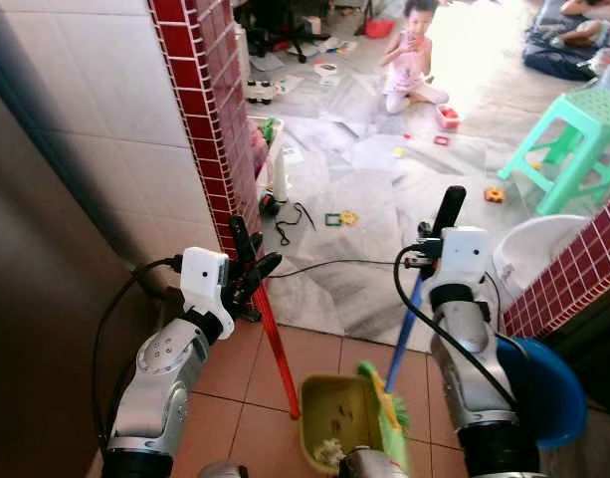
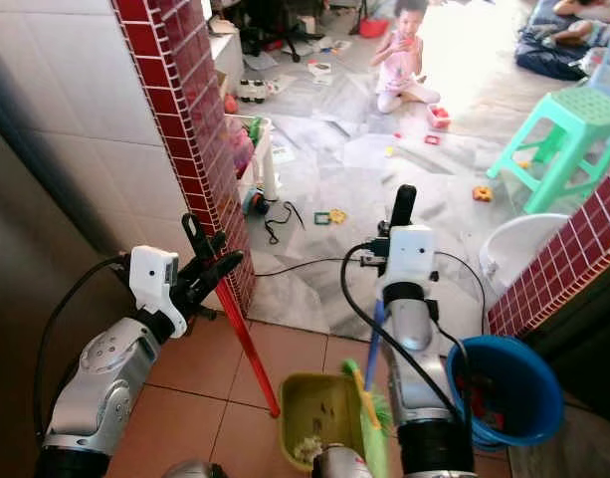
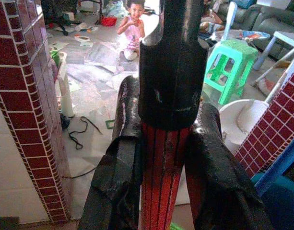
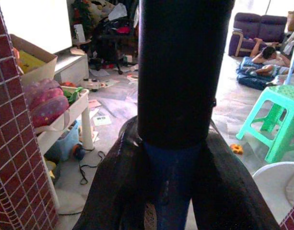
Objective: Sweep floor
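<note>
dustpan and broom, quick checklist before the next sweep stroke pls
1. Left gripper shut on the red dustpan handle: ok.
2. Right gripper shut on the blue broom handle: ok.
3. Green dustpan down on the tile floor: ok.
4. Broom bristles at the pan's edge: ok.
5. Debris already in the pan: ok, some is visible.
6. Path ahead: not ok, a black cable crosses the floor and a child sits beyond.
</note>
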{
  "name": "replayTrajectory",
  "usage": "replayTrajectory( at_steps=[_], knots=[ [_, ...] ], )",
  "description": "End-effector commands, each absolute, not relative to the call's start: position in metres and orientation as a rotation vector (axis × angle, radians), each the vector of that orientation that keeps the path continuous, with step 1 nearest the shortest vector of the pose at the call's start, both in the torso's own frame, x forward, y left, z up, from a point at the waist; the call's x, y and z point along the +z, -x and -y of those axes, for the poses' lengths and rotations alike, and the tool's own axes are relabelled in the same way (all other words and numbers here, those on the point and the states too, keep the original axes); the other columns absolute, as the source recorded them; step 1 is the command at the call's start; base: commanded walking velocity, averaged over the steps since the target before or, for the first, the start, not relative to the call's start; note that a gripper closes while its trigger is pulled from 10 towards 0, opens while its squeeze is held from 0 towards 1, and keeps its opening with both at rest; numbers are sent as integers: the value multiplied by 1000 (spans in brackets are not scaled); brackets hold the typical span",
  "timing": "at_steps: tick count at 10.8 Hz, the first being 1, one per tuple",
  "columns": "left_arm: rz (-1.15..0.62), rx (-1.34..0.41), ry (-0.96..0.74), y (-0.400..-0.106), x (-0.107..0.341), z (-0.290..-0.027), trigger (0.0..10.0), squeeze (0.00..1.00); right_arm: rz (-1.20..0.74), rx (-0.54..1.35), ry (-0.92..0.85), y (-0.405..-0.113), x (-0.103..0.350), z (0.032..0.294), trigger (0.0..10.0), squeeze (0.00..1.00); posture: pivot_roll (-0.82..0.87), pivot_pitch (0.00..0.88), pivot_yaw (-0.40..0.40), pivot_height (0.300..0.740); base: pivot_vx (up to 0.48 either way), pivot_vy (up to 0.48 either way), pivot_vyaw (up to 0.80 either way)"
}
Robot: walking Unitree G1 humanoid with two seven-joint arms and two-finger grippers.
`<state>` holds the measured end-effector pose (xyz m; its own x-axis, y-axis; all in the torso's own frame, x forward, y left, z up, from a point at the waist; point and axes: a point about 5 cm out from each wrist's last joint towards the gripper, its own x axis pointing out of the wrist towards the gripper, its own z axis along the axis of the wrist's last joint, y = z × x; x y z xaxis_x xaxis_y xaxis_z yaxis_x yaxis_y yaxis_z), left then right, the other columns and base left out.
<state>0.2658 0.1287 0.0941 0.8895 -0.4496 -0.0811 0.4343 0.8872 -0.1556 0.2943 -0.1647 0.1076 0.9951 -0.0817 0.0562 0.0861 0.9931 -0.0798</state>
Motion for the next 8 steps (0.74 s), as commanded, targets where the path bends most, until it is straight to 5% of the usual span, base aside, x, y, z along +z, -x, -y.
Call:
replayTrajectory(
  at_steps=[1, 8],
  knots=[
    [-71, -466, 137, -270, 105, -127, 10000, 0, 55, -81, 91, -298, 108, 165, 10000, 0, -58, 0, 17, 740, -255, 0, -631],
    [-68, -461, 134, -276, 107, -124, 10000, 0, 65, -73, 98, -305, 110, 167, 10000, 0, -61, 0, 10, 740, -387, 0, -687]
  ],
)
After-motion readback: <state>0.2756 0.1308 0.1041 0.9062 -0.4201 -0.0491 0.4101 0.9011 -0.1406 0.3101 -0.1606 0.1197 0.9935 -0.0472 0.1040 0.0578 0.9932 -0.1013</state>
